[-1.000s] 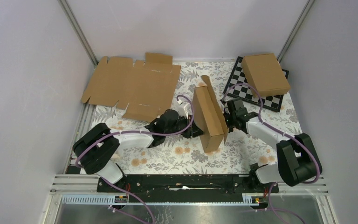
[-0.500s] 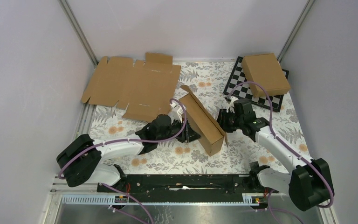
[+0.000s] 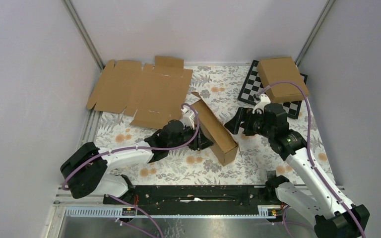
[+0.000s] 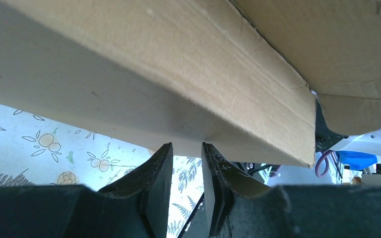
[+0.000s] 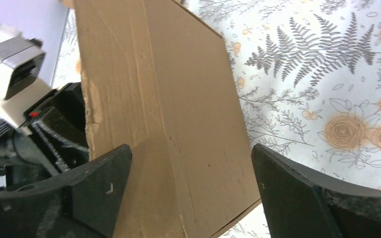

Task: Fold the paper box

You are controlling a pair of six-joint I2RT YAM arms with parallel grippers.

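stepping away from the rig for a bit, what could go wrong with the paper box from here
1. Nothing grips the paper box: the right end effector stands wide open, clear of it, and the left end effector, under its raised edge, holds nothing. The tilted box may drop or spring open.
2. The left arm's purple cable loops beside the box's far corner flap and could snag it.

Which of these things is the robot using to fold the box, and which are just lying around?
For the job:
middle box
left hand
right hand

Just lying about:
flat sheet
chessboard
far box, sitting on the chessboard
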